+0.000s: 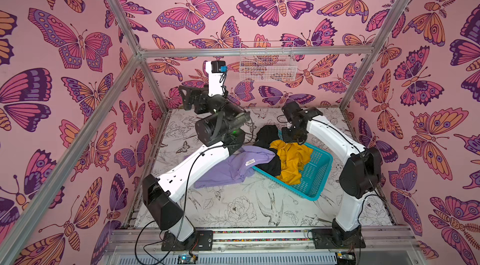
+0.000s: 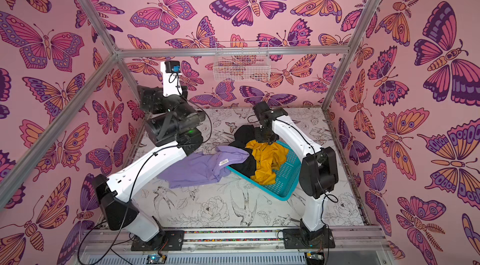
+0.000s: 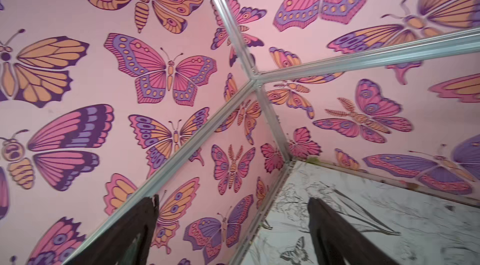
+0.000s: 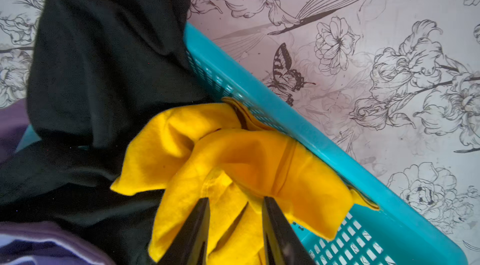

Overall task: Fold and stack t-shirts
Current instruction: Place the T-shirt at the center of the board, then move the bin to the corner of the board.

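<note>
Left gripper (image 3: 231, 232): jaws spread wide. Right gripper (image 4: 235, 211) positioned at yellow shirt (image 4: 233, 152), at far edge of basket (image 4: 285, 125); jaws narrowly apart, cloth between; clamping cannot be told.

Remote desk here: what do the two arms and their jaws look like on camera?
The left arm and right arm both have smooth white link shells joined by bulky black joint housings, on black base plates bolted to a silver rail. Thin black cables loop along each. A small green light glows on the left arm. The jaws are dark, tapering blades.
</note>
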`<state>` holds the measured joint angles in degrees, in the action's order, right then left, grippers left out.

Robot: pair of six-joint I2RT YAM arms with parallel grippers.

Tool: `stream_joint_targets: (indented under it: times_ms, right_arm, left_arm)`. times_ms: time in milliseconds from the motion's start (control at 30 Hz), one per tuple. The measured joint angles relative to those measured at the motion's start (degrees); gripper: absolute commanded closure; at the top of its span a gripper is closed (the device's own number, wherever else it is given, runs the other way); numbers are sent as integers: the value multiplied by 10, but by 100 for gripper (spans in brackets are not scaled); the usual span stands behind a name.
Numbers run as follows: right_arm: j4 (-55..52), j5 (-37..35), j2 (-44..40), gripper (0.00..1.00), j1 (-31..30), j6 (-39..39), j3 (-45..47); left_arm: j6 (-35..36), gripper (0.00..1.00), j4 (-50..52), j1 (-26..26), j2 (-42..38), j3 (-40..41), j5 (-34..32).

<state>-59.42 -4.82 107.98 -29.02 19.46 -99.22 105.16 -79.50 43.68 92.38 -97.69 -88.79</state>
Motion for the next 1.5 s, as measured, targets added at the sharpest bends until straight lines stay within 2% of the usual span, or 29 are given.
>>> stream_joint_targets:
  times_ms: [133,233,333,400,467,500,533,567,600,700,767,800,867,933,1000,1167,1233,1333,1433,1500]
  right_arm:
    - [6,28,-5,62,0,0,24]
    - [29,99,-21,62,-3,5,43]
    - [90,178,-50,60,-40,48,34]
    - [163,197,-56,50,-99,94,-26]
    - [263,185,-50,37,-172,132,-102]
    - [317,165,-42,32,-217,143,-151]
    - [355,145,-31,31,-254,148,-194]
    - [375,90,-10,29,-293,144,-253]
    - [373,60,12,28,-308,141,-299]
    - [415,-7,137,34,-344,131,-483]
    - [452,-58,192,38,-375,105,-547]
    - [476,-98,200,40,-389,81,-549]
    - [548,-179,182,39,-417,0,-497]
    - [649,-268,149,29,-435,-80,-421]
    - [712,-341,142,22,-447,-133,-395]
    - [747,-406,232,19,-463,-236,-527]
    - [762,-422,236,20,-467,-257,-530]
    - [751,-433,237,22,-472,-261,-533]
    - [737,-436,243,28,-480,-228,-546]
    - [743,-440,246,30,-490,-198,-548]
  left_arm:
    - [50,1,0,-33,12,-66,0]
    - [72,2,-1,-58,27,-123,0]
    - [31,1,48,-75,33,-142,5]
    - [-28,1,118,-73,36,-141,10]
    - [-69,1,167,-68,43,-142,11]
    - [-84,1,187,-65,49,-144,11]
    - [-95,1,201,-62,54,-146,11]
    - [-103,1,241,-61,56,-148,8]
    - [-109,1,249,-61,47,-153,9]
    - [-129,1,248,-61,26,-171,13]
    - [-130,2,230,-72,16,-179,13]
    - [-129,2,219,-76,13,-181,13]
    - [-126,1,220,-74,0,-179,11]
    - [-125,2,207,-63,-8,-179,9]
    - [-127,1,208,-56,-10,-179,9]
    - [-157,1,236,-82,-25,-174,8]
    - [-167,1,246,-82,-29,-170,8]
    - [-224,1,299,-80,-40,-160,14]
    - [-312,2,376,-67,-51,-162,29]
    - [-404,1,481,-53,-56,-185,44]
